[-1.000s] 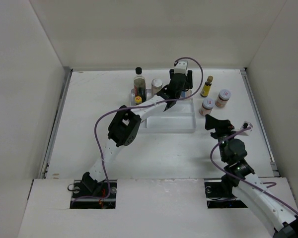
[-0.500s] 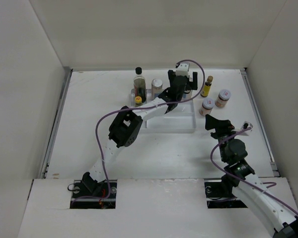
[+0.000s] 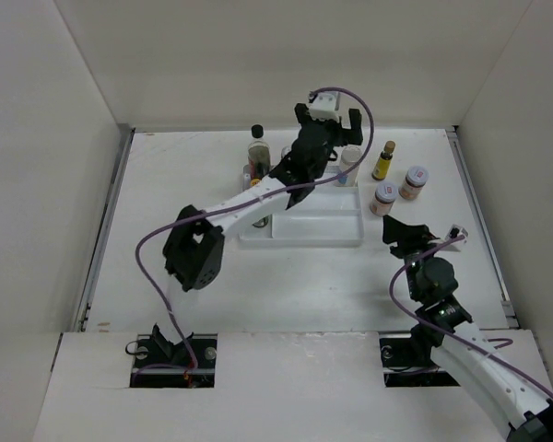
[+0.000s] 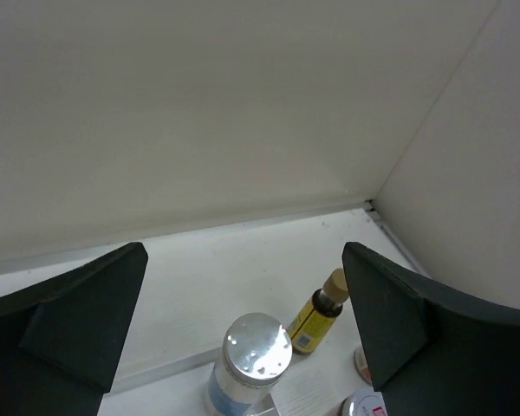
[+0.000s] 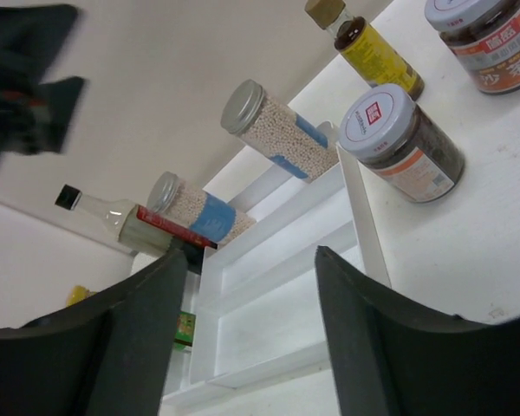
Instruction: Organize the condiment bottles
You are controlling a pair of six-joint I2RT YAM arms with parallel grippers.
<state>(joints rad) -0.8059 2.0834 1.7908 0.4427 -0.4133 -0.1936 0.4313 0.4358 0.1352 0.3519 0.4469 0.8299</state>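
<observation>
Jar [image 4: 257, 347] — free (both sides) between left jaws

We see a smooth, matt white tabletop [image 5: 477, 269] carrying a white divided plastic tray [image 5: 269, 334] with a faint sheen. The clear jar of pale granules [image 5: 286, 130] looks like glossy plastic or glass, we cannot tell which. It has a dull silvery, metal-looking lid and a blue paper label. The dark-filled glass jar with a pale lid [image 5: 407, 147] shines, and its label is glossy. The fingers [image 4: 69, 329] of the left tool [image 4: 243, 260] look like matt black plastic.
</observation>
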